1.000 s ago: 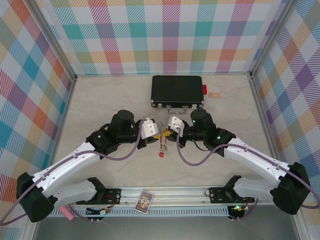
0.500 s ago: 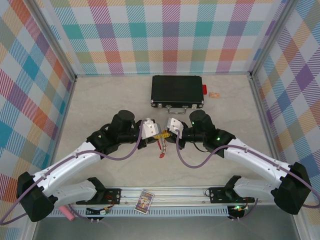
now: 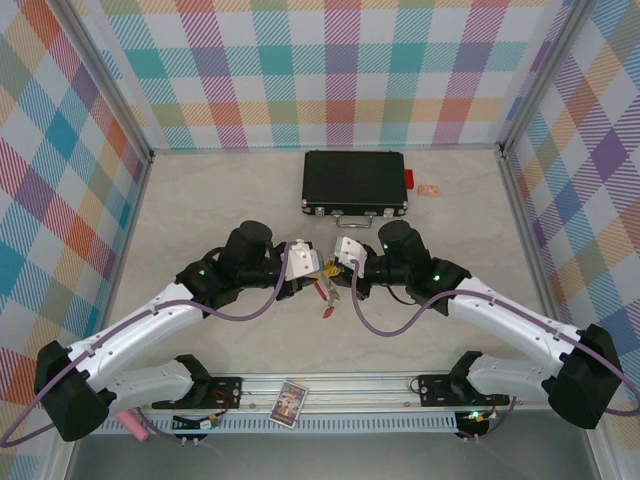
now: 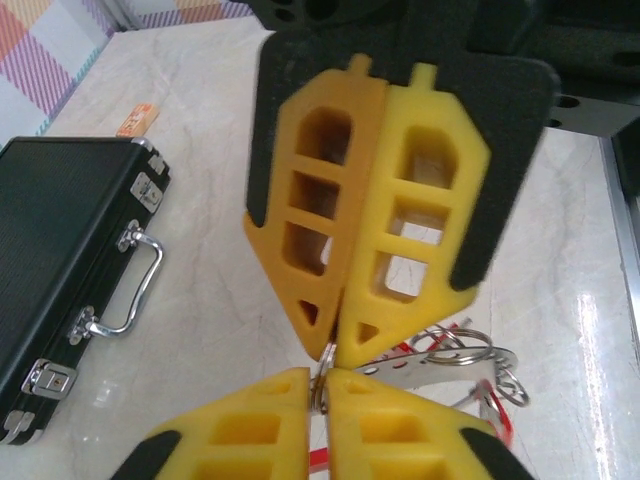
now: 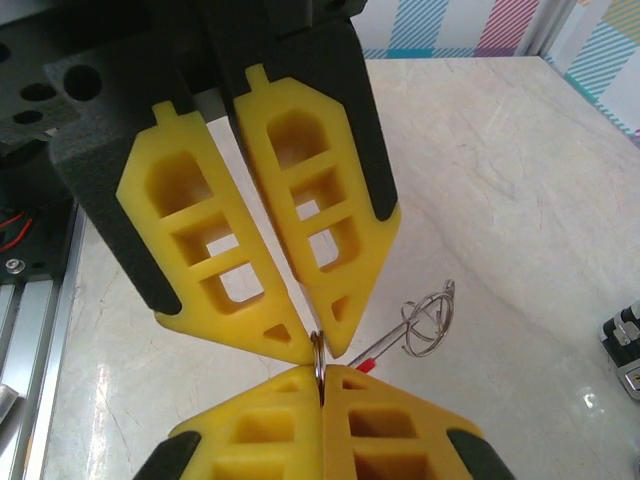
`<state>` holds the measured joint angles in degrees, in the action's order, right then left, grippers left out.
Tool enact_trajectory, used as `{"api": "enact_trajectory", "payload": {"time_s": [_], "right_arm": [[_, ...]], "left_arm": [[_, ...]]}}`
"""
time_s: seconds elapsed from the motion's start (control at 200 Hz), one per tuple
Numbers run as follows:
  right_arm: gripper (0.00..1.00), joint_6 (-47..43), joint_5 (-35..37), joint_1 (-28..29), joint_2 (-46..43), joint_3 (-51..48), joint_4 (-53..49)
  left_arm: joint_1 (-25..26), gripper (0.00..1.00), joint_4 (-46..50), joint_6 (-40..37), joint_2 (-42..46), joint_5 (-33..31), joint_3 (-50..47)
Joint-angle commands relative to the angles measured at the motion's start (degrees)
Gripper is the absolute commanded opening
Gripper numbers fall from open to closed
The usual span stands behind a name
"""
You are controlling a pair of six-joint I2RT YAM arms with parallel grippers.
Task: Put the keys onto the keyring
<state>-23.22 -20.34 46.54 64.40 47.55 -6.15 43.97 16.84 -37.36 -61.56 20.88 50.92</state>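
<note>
My left gripper (image 3: 315, 280) and right gripper (image 3: 333, 277) meet tip to tip above the table's middle. Both are shut on the same thin silver ring (image 4: 322, 388), pinched edge-on between the yellow fingertips (image 5: 317, 352). Beside the pinch, a bunch stretches away: a flat silver metal strip (image 4: 430, 368), small split rings (image 4: 462, 350) and red pieces (image 4: 500, 428). Within this bunch I cannot tell the keys from the keyring. In the right wrist view a thin rod with a red end (image 5: 368, 360) carries small rings (image 5: 428, 322). From above, a red tag (image 3: 326, 313) dangles under the grippers.
A shut black case (image 3: 355, 182) with a metal handle (image 4: 140, 285) lies behind the grippers, a red block (image 3: 408, 179) at its right end. A small orange piece (image 3: 431, 190) lies further right. A card (image 3: 289, 403) rests on the front rail.
My left gripper has closed onto the ring and shifted slightly right. The hanging bunch has swung a little. The right gripper has stayed shut.
</note>
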Motion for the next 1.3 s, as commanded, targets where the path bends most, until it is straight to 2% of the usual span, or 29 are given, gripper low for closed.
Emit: {"api": "enact_trajectory", "payload": {"time_s": [0.0,0.34,0.37,0.395,0.43,0.455,0.54,0.74,1.035,1.295], "right_arm": [[0.00,-0.60,-3.13,1.05,-0.77,0.44,2.71],[0.00,0.79,0.48,1.13,-2.87,-1.49,4.75],[0.00,1.25,1.03,1.16,-3.36,-1.92,5.28],[0.05,1.58,1.64,1.09,-3.84,-2.29,5.64],[0.21,2.50,2.87,1.06,-4.49,-2.68,6.12],[0.26,3.10,3.80,1.00,-5.16,-3.01,6.58],[0.32,5.28,5.31,0.23,-7.20,-4.31,7.80],[0.33,12.40,4.44,-3.34,-12.47,-7.56,11.03],[0.35,22.26,-4.70,-9.63,-16.79,-11.83,16.83],[0.38,25.81,-14.15,-11.02,-14.34,-11.29,20.87]], "left_arm": [[1.32,0.00,0.12,-0.74,-0.92,1.77,1.52],[1.49,0.00,-0.42,-0.25,0.26,0.69,0.49],[1.49,0.00,-2.74,0.15,0.48,0.54,0.22],[1.56,0.00,-3.22,0.40,0.76,0.32,0.07],[1.48,0.00,-3.96,0.94,1.18,0.22,-0.36],[1.51,0.00,-4.51,1.33,1.41,0.06,-0.63],[1.54,0.00,-7.00,2.87,2.51,0.04,-1.75],[1.52,0.00,-14.53,8.56,5.17,0.73,-4.57],[1.49,0.00,-27.42,18.51,7.06,1.46,-7.79],[1.54,0.00,-33.48,24.24,6.89,3.72,-8.22]]}}
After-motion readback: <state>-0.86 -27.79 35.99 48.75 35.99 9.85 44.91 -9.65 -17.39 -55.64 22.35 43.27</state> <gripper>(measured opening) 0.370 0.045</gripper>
